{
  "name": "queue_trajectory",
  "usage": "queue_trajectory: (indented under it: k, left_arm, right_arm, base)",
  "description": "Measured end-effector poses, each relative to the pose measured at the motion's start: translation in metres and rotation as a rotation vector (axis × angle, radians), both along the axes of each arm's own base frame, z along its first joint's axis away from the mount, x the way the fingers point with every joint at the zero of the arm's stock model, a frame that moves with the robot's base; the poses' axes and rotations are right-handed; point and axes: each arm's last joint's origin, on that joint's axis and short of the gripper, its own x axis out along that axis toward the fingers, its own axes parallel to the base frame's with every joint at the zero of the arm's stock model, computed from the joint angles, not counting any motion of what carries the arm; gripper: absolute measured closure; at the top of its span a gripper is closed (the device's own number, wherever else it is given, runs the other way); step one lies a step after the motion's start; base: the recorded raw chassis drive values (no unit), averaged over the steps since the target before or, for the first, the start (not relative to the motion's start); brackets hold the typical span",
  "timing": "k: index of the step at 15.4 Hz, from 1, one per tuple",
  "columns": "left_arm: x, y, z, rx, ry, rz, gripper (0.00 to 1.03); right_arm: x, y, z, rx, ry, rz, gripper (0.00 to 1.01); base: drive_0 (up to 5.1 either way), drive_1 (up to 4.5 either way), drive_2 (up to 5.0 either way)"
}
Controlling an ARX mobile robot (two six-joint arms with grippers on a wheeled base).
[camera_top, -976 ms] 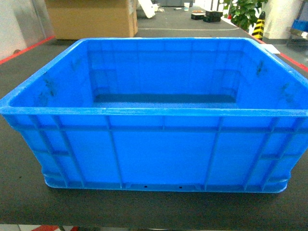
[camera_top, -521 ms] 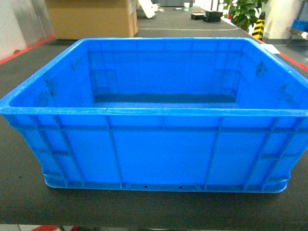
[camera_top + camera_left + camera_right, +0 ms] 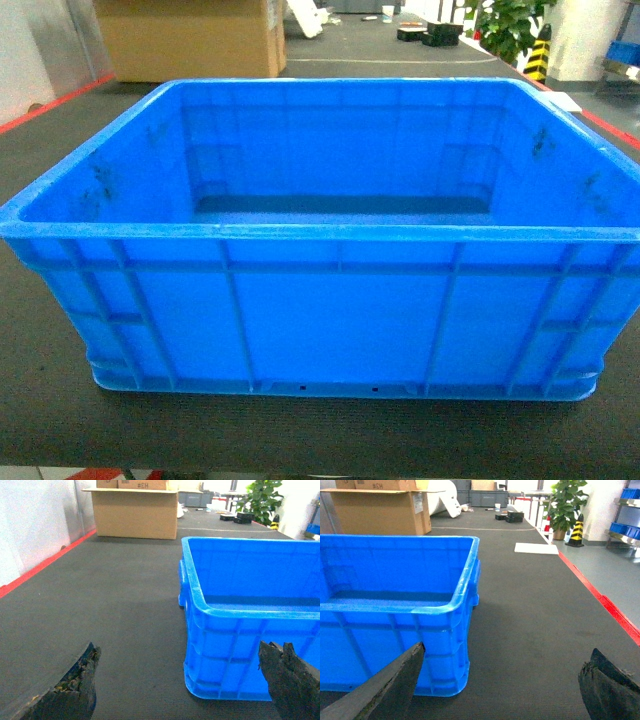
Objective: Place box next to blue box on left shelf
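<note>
The box [image 3: 320, 240], a large bright-blue ribbed crate with dark scuffs inside, stands empty on the dark mat and fills the head view. My left gripper [image 3: 182, 680] is open near the crate's front left corner [image 3: 200, 680], with nothing between its fingers. My right gripper [image 3: 505, 680] is open by the crate's front right corner [image 3: 450, 675], also empty. Neither gripper touches the box. No gripper shows in the head view. The left shelf and the other blue box are out of view.
A cardboard carton [image 3: 190, 38] stands behind the crate. Red floor tape [image 3: 35, 567] runs along the left, and more [image 3: 600, 597] on the right. A potted plant [image 3: 562, 502] and a striped cone [image 3: 576, 530] stand far right. A white sheet [image 3: 536, 548] lies on the mat.
</note>
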Motion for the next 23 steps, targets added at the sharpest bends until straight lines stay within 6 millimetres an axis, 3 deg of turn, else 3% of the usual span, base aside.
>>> queue_trajectory:
  k: [23]
  left_arm:
    - [0.0000, 0.0000, 0.0000, 0.000, 0.000, 0.000, 0.05]
  right_arm:
    - [0.0000, 0.0000, 0.0000, 0.000, 0.000, 0.000, 0.03]
  base:
    - [0.0, 0.00, 0.0]
